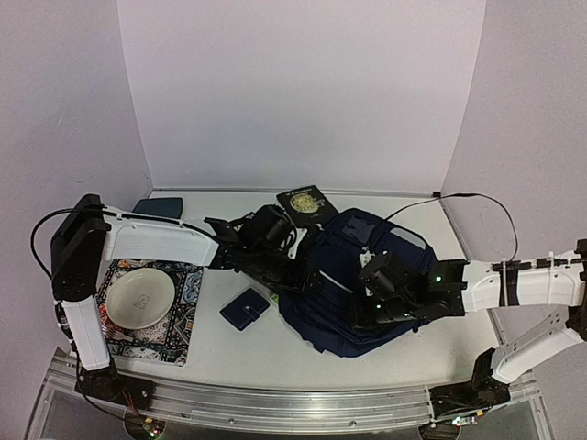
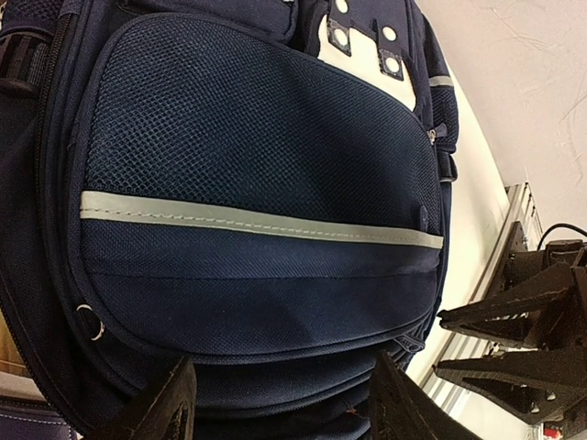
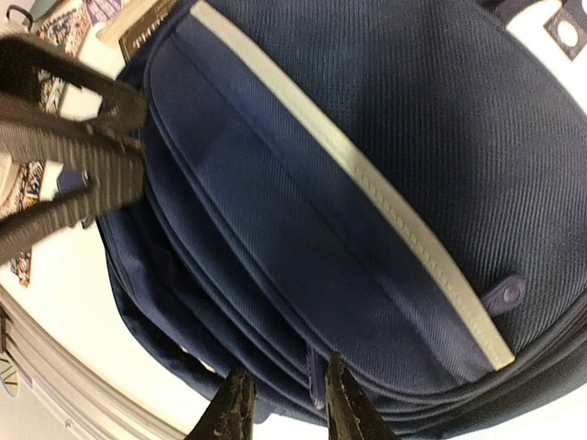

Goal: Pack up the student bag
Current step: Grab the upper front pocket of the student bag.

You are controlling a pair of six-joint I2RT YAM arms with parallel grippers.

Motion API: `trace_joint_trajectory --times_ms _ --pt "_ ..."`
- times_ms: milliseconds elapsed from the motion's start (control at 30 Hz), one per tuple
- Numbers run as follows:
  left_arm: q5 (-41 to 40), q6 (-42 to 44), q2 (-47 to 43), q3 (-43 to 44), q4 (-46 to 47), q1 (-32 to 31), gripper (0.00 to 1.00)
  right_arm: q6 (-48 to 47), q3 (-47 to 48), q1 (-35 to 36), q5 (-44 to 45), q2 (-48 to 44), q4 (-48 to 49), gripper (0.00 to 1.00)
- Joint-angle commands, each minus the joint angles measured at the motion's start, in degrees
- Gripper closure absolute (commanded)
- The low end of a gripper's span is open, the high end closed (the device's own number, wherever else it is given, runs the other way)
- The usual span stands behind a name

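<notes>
Centre-right on the table [image 1: 229, 353] lies the student bag [image 1: 394, 247] (a navy wallet [image 1: 245, 308] just left of it). The left gripper [image 2: 282, 367] hovers spread wide over its mesh pocket [image 2: 257, 137]. The right gripper [image 3: 286, 371], fingers narrowly apart, flanks a zipper pull [image 3: 316, 380]; whether it pinches is unclear.

navy white-striped student bag [image 1: 330, 325], white dish [image 1: 139, 295]

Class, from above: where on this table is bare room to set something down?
Bare tabletop lies between patterned mat, wallet, student bag and near rail; another patch far right, behind the bag. Crowded centre, where left arm and right arm meet.
</notes>
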Motion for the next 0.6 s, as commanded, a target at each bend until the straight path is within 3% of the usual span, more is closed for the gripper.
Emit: trace_joint_trajectory --times_ms 0,433,567 --pt "1.1 -1.1 -0.4 -0.3 2.5 0.3 0.35 1.7 -1.5 0.6 -0.9 -0.6 -4.4 0.70" --pt "2.1 -1.7 0.2 -0.2 2.6 0.3 0.34 1.2 -2.9 0.6 -3.1 5.5 1.6 0.72" --pt "2.4 -2.5 0.5 -0.2 2.6 0.3 0.34 0.4 -2.5 0.6 -2.2 6.0 1.6 0.86"
